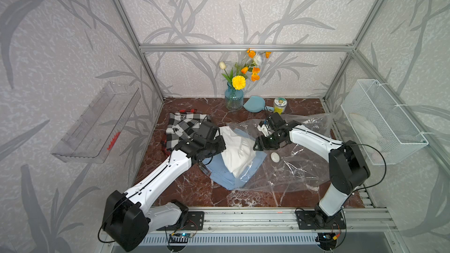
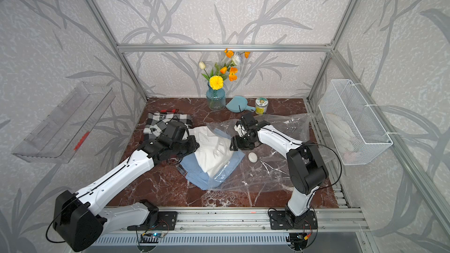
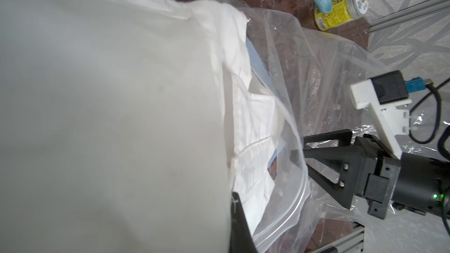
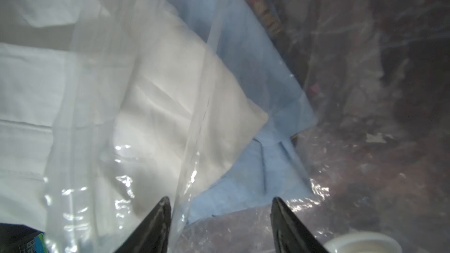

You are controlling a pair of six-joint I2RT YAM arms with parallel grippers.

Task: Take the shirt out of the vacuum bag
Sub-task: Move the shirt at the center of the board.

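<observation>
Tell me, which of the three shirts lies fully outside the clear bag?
The black-and-white checked shirt, spread on the table behind the left arm. The white shirt and blue shirt lie partly in the vacuum bag.

The walls (image 1: 219,8) wore pale grey paper printed with darker grey leaves and stems, held in a frame of silver metal bars (image 1: 243,47). The tabletop (image 1: 194,191) was dark red-brown marble with white veins, lit evenly by soft daylight. A clear plastic shelf (image 1: 97,127) hung on one side wall and a white wire basket (image 1: 382,122) on the opposite one. At the back stood a blue glass vase (image 1: 233,99) of yellow, orange and white flowers.
</observation>
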